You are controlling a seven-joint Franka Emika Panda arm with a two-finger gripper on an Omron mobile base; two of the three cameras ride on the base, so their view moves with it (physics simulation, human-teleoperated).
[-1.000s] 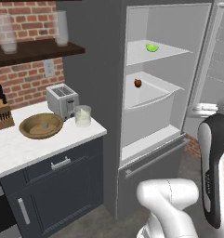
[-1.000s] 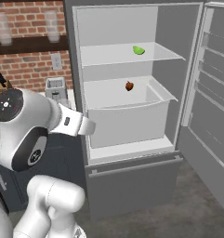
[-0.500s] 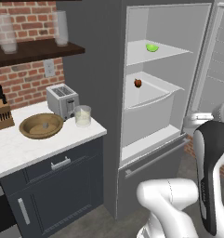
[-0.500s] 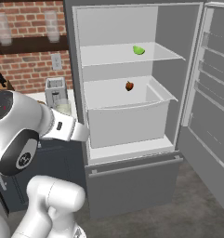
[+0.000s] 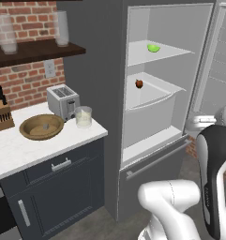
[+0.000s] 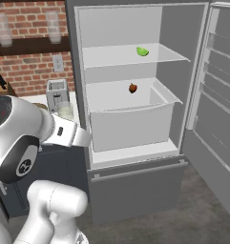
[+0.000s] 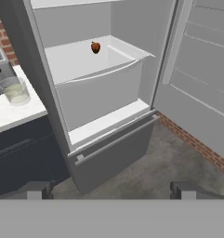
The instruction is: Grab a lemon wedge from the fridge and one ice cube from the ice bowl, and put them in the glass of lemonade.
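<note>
Presently, lemon wedge (image 5: pixel 153 48): lies on the upper shelf of the fridge (image 5: pixel 100 98), upper centre of the left base view; small and yellow-green, resting free near the shelf's front edge where a reach from the open front can get at it.
Dark red fruit (image 5: pixel 139 84): sits one level lower, at the back of the white drawer (image 6: pixel 130 121); a distractor, well apart from the wedge and not to be picked.
Fridge door (image 6: pixel 216 105): swung fully aside at the right of the right base view, so both levels stand exposed and no handle work appears to remain.
Glass of lemonade (image 5: pixel 83 116): stands upright on the white counter (image 5: pixel 20 150), centre left of the left base view, just beside the toaster (image 5: pixel 63 101); it waits as the destination for both items.
Ice bowl (image 5: pixel 41 127): rests on the same counter, left of the glass and near it, so the second pick is a short carry; the ice cube inside is too small to tell.
Knife block (image 5: pixel 2 115): far left edge, clear of the route.
Gripper (image 7: pixel 111 189): fingertips rise far apart at the bottom of the hand view, jaws spread wide and empty; the hand looks at the drawer and lower fridge, below the wedge's shelf.
Stage (judged): approach to the first pick; the hand must rise toward the upper shelf.
</note>
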